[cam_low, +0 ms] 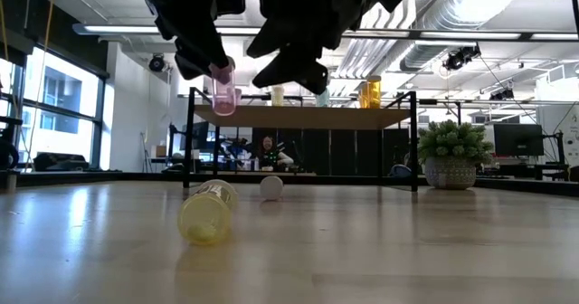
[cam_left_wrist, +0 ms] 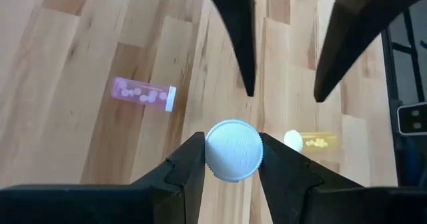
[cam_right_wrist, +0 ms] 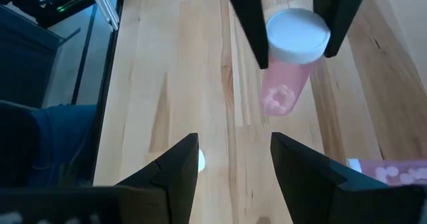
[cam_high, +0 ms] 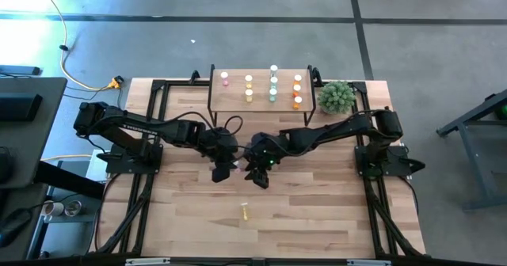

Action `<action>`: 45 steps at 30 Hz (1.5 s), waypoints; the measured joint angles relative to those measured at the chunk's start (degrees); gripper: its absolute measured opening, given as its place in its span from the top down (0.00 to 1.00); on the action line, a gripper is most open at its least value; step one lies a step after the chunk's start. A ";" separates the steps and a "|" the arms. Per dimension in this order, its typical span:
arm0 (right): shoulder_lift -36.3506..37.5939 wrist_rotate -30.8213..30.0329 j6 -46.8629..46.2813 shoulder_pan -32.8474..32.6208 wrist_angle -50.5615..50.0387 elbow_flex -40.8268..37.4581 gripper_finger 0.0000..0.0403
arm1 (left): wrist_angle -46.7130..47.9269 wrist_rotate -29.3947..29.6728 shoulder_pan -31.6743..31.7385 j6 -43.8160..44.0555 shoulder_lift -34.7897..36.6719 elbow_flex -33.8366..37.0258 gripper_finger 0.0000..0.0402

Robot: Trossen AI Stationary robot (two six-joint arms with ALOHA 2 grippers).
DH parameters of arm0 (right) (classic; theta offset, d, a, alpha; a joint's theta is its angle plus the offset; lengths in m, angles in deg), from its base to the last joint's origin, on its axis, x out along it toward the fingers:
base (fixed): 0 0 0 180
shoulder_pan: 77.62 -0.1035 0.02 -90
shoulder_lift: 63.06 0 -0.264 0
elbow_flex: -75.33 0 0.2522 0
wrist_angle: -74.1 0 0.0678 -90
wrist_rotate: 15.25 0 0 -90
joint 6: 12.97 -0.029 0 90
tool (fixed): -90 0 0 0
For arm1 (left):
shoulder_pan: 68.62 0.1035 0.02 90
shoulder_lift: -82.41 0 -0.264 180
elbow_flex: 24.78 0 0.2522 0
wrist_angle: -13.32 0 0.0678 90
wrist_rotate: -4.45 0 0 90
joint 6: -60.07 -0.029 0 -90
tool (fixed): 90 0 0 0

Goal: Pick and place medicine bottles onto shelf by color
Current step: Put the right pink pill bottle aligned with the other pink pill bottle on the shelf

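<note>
The left hand (cam_high: pixel 223 171) hangs above the middle of the counter (cam_high: pixel 317 210) and is closed on a pink bottle (cam_low: pixel 223 89). In the left wrist view its two fingers (cam_left_wrist: pixel 183 167) press on both sides of the white cap (cam_left_wrist: pixel 233 150). In the low view the bottle is well above the wood, with its body sticking out under the hand.

The right hand (cam_high: pixel 258 176) is just beside the left one, almost touching it. Its fingers (cam_right_wrist: pixel 175 165) are apart and nothing is between them. The right wrist view looks at the pink bottle in the left hand.

A yellow bottle (cam_high: pixel 245 211) lies on its side on the counter, near the front and apart from both hands. A second pink bottle (cam_left_wrist: pixel 143 94) also lies on the wood under the hands.

The shelf (cam_high: pixel 261 100) stands at the back of the counter. Bottles stand on it in four columns: pink, yellow, green and orange from left to right. A plant (cam_high: pixel 336 97) is just beside the shelf on its right.
</note>
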 joint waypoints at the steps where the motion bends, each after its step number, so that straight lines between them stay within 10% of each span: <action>1: 0.04 -0.06 -0.13 -0.03 0.02 0.00 0.56 | -0.04 0.31 0.00 0.54 0.00 0.00 0.72; 24: 10.67 -15.96 0.01 -0.97 -17.67 -0.02 0.56 | 8.62 9.89 0.94 -0.69 2.61 -2.46 0.71; 45: 25.36 -27.73 8.17 6.94 -20.46 0.00 0.56 | 25.39 17.91 21.35 -14.02 3.19 -21.65 0.71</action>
